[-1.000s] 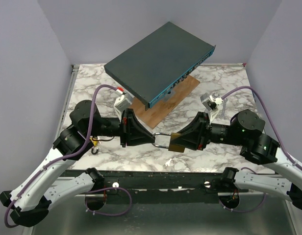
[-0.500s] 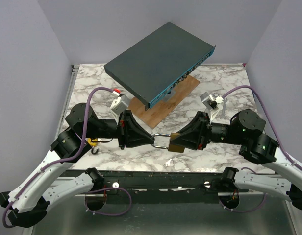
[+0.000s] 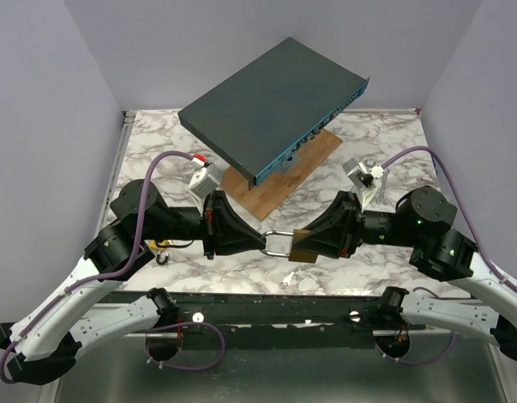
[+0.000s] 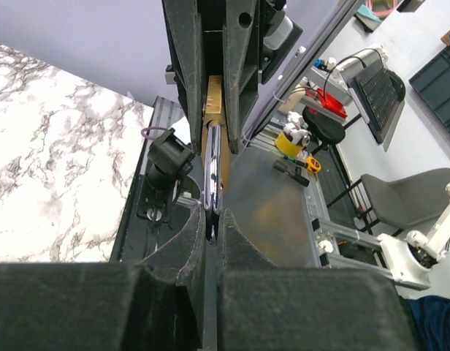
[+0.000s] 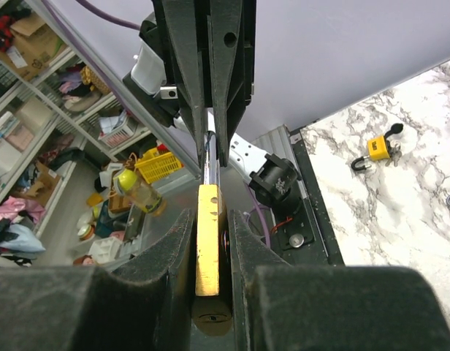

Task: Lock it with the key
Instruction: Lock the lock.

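Observation:
A brass padlock (image 3: pixel 301 251) hangs in the air between my two grippers, above the table's near edge. My right gripper (image 3: pixel 307 243) is shut on its brass body (image 5: pixel 209 232), with the body edge-on between the pads. My left gripper (image 3: pixel 263 242) is shut on the steel shackle (image 3: pixel 278 238), which shows as a thin bar between its fingers in the left wrist view (image 4: pixel 212 172). The brass body shows beyond it (image 4: pixel 213 102). A small pale key (image 3: pixel 289 278) lies on the marble under the padlock.
A dark flat box (image 3: pixel 271 107) rests tilted on a wooden board (image 3: pixel 294 172) at the back middle. A small yellow padlock (image 3: pixel 162 248) lies by the left arm and shows in the right wrist view (image 5: pixel 378 148). The marble table (image 3: pixel 384 143) ends at a metal rail in front.
The left arm's elbow and cable have shifted slightly down and left. Both grippers and the padlock between them stay in nearly the same place.

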{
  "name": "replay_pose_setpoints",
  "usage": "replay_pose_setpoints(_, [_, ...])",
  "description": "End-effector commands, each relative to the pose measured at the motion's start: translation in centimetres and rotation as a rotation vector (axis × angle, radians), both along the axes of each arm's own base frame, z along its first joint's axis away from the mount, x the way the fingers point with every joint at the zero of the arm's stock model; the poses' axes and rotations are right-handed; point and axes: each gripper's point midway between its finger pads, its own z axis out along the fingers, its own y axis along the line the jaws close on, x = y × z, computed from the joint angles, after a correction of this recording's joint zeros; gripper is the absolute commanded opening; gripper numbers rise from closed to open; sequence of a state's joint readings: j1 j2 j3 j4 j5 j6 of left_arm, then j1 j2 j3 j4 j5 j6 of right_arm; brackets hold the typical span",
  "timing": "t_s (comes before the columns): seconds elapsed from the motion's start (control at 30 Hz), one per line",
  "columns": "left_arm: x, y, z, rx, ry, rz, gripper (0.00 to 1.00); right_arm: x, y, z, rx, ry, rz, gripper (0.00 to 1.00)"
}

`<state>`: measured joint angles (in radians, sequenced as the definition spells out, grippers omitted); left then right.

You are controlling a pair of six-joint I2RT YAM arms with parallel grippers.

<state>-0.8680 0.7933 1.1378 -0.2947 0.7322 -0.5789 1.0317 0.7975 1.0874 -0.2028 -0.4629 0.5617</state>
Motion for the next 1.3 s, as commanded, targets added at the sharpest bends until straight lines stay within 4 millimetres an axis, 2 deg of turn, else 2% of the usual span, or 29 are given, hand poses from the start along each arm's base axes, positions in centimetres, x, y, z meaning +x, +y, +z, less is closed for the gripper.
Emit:
replay_pose_setpoints(0.0, [2.3,-1.7,-1.4,0.037,0.062,0.088,0.00,-0.5,0.8,5.1,0.177,-0.104,0.055,0.01])
replay_pose_setpoints(0.2, [3.4,-2.2,-2.3,0.054,0.113,0.139,0.00,-0.5,1.0,6.0,0.207,-0.130,0.060,0.01])
replay_pose_setpoints(0.37, [3.1,-2.8,-2.6,0.074,0.112,0.131,0.00,-0.4,2.0,5.8,0.202,-0.122,0.088,0.01])
replay_pose_setpoints(0.67, [1.7,-3.5,-5.7,0.100,0.200,0.125,0.00,-0.4,3.4,5.4,0.197,-0.063,0.138,0.01])
replay_pose_setpoints(0.87, [1.2,-4.0,-6.3,0.094,0.228,0.135,0.00,-0.4,4.1,5.2,0.199,-0.037,0.164,0.01])
replay_pose_setpoints(1.07, [2.2,-4.4,-6.5,0.111,0.276,0.203,0.00,0.5,4.6,4.5,0.171,-0.009,0.123,0.01])
replay_pose_setpoints(1.27, [4.2,-4.3,-8.2,0.187,0.334,0.332,0.00,2.0,4.9,3.3,0.128,0.021,0.045,0.01])
